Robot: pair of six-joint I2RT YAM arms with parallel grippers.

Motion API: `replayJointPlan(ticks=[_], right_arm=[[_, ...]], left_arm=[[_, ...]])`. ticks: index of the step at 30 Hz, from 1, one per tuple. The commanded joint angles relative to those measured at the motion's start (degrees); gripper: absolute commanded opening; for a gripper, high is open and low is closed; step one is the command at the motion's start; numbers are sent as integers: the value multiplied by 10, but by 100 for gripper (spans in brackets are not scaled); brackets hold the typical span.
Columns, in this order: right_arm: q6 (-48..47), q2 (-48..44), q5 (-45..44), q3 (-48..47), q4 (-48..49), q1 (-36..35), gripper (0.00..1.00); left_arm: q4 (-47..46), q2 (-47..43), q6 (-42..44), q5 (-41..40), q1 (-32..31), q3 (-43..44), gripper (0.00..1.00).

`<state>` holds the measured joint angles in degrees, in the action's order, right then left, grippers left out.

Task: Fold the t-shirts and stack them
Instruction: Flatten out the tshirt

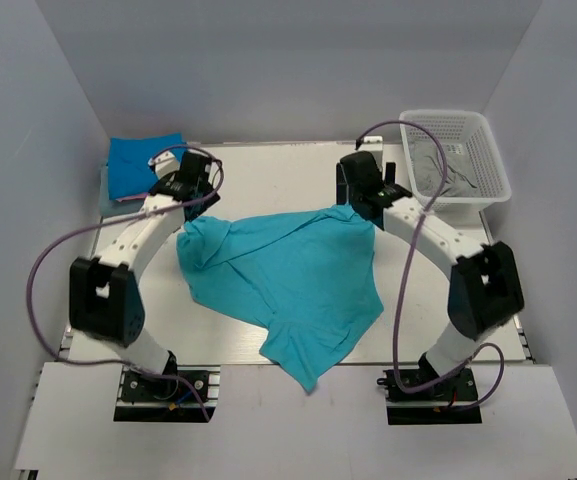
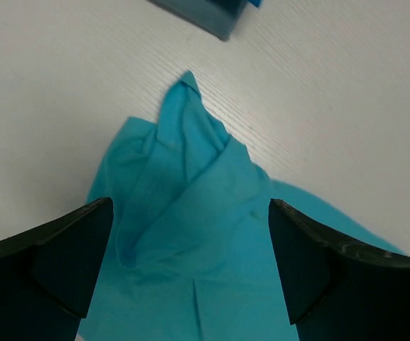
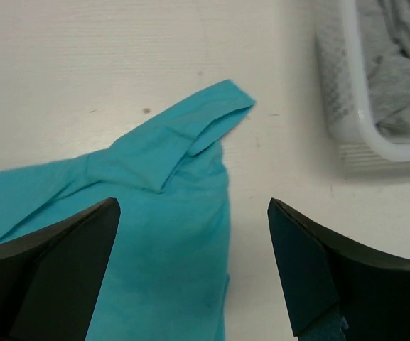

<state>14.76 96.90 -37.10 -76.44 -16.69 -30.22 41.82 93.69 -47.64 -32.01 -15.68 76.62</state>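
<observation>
From above I count one turquoise t-shirt (image 1: 288,280) lying loose and rumpled across the middle of the table (image 1: 268,170), its lowest point reaching between my arm bases. One folded deeper blue t-shirt (image 1: 140,165) sits at the far left corner; a paler layer may lie under it, but I cannot be sure from here. One white basket (image 1: 488,150) stands at the far right holding grey fabric (image 1: 433,170), and I cannot count how many pieces. My left gripper (image 1: 196,205) hangs over the shirt's far left corner and my right gripper (image 1: 363,205) over its far right corner. Bare table shows between my two wrists on the far side and along both sides of the shirt. At my left wrist, the left gripper (image 2: 190,263) has both fingers (image 2: 55,263) spread wide and holds nothing. The turquoise cloth (image 2: 190,213) is bunched into a peak beneath them, pointing toward the blue pile (image 2: 205,11), with bare table all round the peak. At my right wrist, the right gripper (image 3: 194,270) is likewise wide apart and empty. A rolled shirt edge (image 3: 212,121) lies ahead of it, apart from the basket wall (image 3: 354,106) on the right, with a strip of bare table between.
</observation>
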Motion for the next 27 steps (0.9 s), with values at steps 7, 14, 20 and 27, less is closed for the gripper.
replayJointPlan(ticks=[7,14,20,27], right_arm=[[38,-49,204,150,67,-2,90],[44,13,234,153,54,-4,90],[78,17,243,205,55,-4,90],[140,-16,330,291,82,-19,90]], left_arm=[[-170,-135,55,234,-19,-233,100],[-148,-53,32,188,-36,-248,100],[-111,57,26,129,-41,-175,100],[-85,223,55,124,-41,-18,100]])
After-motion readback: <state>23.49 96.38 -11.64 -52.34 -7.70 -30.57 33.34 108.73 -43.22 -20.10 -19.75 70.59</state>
